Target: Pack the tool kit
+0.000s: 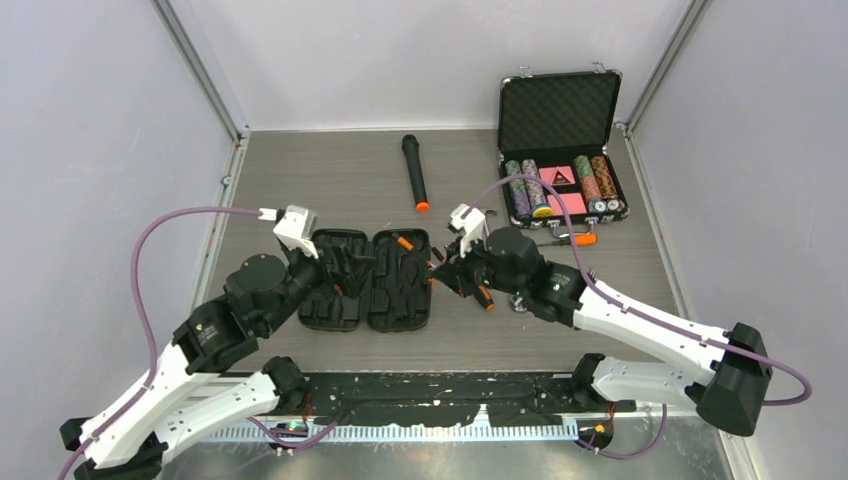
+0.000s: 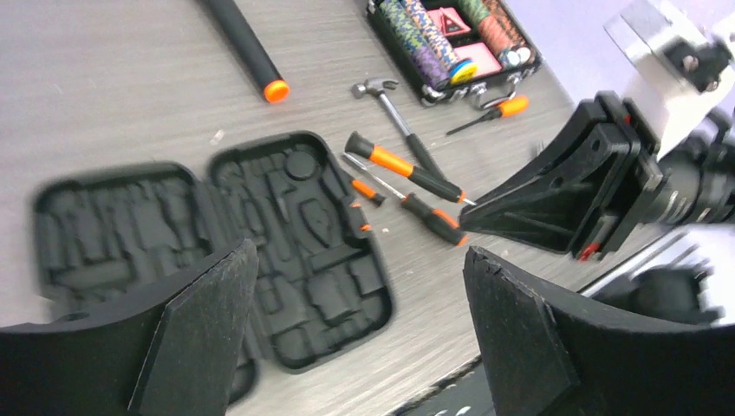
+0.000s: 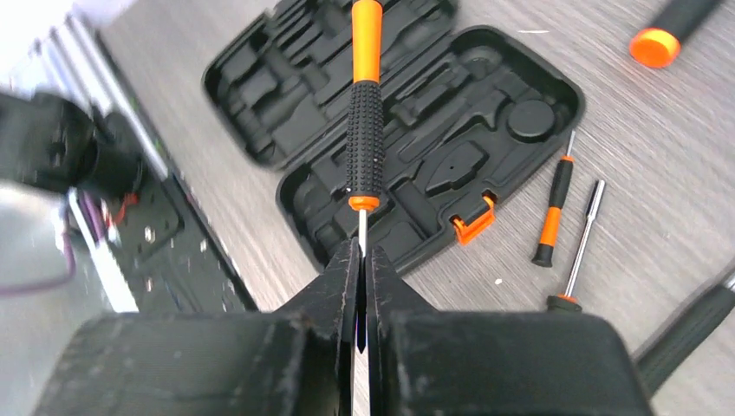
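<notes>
The tool kit (image 1: 365,282) lies open and flat mid-table, its moulded slots (image 3: 433,130) bare and its orange latch (image 3: 472,224) facing the loose tools. My right gripper (image 3: 361,256) is shut on the thin metal shaft of an orange-black screwdriver (image 3: 365,130), whose handle points toward the case. In the left wrist view that screwdriver (image 2: 403,166) runs out from the right gripper (image 2: 472,208). My left gripper (image 2: 360,295) stands wide open above the case with nothing between its fingers (image 2: 199,329). Two more screwdrivers (image 2: 433,217) (image 2: 368,191) and a hammer (image 2: 394,108) lie right of the case.
A black microphone (image 1: 415,172) with an orange end lies behind the kit. An open metal-edged case of poker chips (image 1: 560,150) stands at the back right, with a small orange screwdriver (image 1: 572,240) in front of it. Walls close in the table on three sides.
</notes>
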### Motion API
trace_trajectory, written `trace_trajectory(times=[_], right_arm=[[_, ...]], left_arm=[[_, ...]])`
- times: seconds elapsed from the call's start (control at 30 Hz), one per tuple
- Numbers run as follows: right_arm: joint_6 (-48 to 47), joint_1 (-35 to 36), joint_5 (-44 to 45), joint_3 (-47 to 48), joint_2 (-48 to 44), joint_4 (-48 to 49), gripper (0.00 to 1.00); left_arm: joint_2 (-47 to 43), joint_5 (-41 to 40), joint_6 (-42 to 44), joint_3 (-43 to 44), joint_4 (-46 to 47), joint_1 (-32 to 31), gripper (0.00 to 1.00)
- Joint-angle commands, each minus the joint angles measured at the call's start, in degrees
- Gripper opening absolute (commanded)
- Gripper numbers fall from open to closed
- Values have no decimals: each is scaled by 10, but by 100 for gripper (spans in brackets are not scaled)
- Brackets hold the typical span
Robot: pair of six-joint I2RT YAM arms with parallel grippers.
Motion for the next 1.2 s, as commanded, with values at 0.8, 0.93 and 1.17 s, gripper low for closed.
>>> trace_trajectory(times=[0.8,0.93,1.17], right_arm=[[237,141,331,-107,-5,337,6],[221,143,324,-103,-7,334,6],[208,145,304,-105,-7,342,6]], left_arm=[[117,-13,-385,-115,282,-1,63],[129,-5,-387,-108,278,-1,55],[135,5,-392,-108,276,-1,47]])
